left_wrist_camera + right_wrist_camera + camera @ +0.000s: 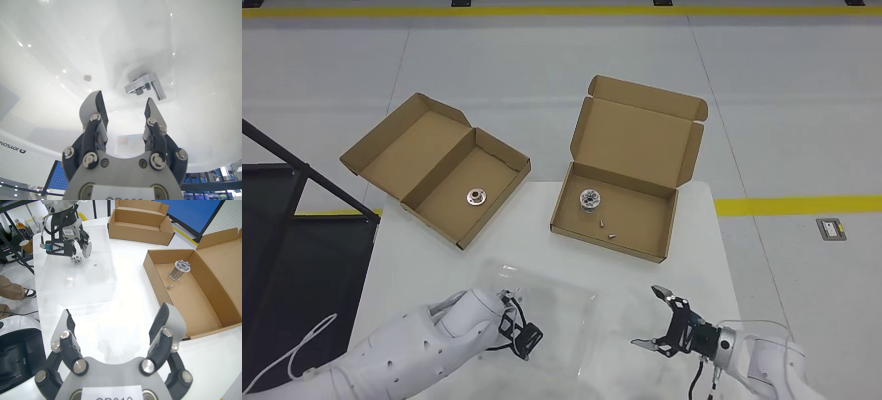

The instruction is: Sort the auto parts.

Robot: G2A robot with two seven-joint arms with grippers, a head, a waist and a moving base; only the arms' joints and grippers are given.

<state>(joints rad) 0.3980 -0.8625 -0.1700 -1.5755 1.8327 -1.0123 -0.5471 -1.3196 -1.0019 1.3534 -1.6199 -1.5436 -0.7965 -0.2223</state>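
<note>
I count two open cardboard boxes, an upper-left box [407,135] and an upper-middle box [642,130], and one clear tray [572,300]. Parts: one bracket [144,86], one ring [476,196], one ribbed cylinder [589,198], at least one bolt [169,287].

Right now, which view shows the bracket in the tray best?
The left wrist view: the bracket lies close and unobstructed just past the open left gripper, bolts visible. The right wrist view shows it small and far off, under that gripper. In the top view, the gripper sits over that spot of the tray.
</note>
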